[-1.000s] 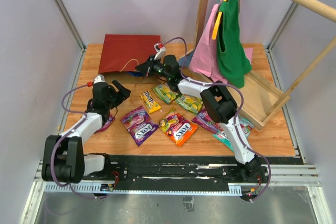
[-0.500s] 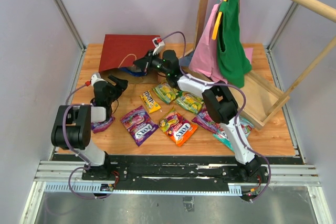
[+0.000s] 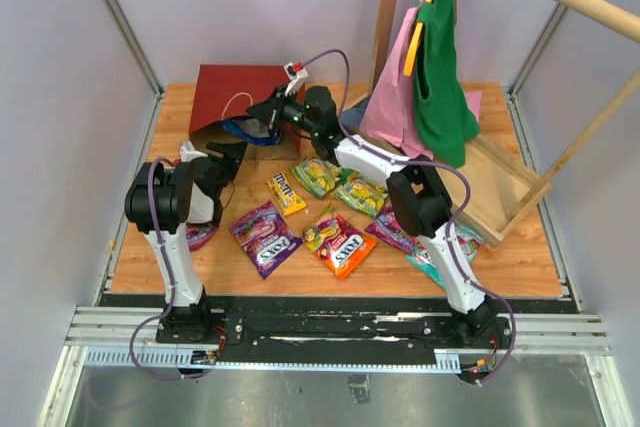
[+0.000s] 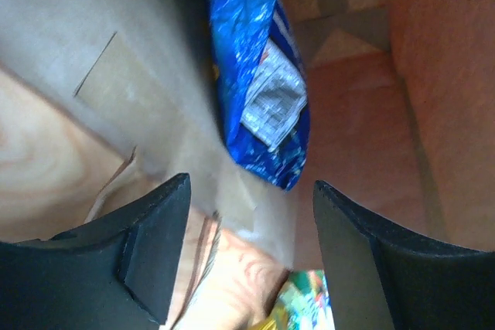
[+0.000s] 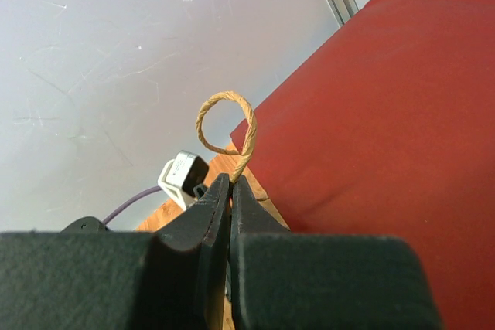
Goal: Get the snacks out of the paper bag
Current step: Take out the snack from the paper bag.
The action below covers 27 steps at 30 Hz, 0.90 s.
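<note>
You have one dark red paper bag (image 3: 240, 95) with two twine handles (image 5: 228, 125) showing. One blue packet (image 4: 259, 75) is inside it. On the table you can count about nine more snack packets (image 3: 345, 247): three purple, two green, one orange, one yellow, one teal and one yellow-green. There are two robot arms (image 3: 165, 202), one pink garment (image 3: 390, 97), one green garment (image 3: 442, 87) and one wooden frame (image 3: 500, 182).

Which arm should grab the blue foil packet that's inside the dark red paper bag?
Left. The left gripper is open, facing the blue foil packet inside the dark red paper bag. The right gripper is shut on one of the bag's pale twine handles, so it is busy.
</note>
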Each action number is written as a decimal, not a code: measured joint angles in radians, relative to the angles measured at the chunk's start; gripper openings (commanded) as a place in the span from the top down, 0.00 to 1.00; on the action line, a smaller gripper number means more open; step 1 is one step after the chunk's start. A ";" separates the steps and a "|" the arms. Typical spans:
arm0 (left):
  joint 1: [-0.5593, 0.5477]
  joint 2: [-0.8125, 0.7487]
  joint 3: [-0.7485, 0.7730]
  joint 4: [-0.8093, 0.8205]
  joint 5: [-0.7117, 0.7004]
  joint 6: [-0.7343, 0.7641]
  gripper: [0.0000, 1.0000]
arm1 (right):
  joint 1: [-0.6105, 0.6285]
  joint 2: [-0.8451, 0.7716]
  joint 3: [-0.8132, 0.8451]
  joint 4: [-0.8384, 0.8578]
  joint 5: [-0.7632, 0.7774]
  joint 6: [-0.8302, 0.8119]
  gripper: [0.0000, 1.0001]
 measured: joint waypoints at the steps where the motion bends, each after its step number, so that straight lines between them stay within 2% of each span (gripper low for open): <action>1: 0.000 0.012 0.019 0.002 -0.005 -0.012 0.32 | 0.000 0.000 0.000 -0.002 0.000 -0.002 0.99; 13: 0.000 0.049 0.242 -0.119 -0.061 -0.034 0.33 | 0.000 0.000 -0.002 -0.006 0.000 -0.008 0.99; 21: -0.008 0.054 0.251 -0.278 -0.145 -0.036 0.34 | 0.000 0.000 -0.002 -0.006 0.000 -0.008 0.99; 27: -0.014 0.062 0.281 -0.332 -0.170 -0.034 0.34 | 0.000 0.000 -0.002 -0.006 0.000 -0.002 0.99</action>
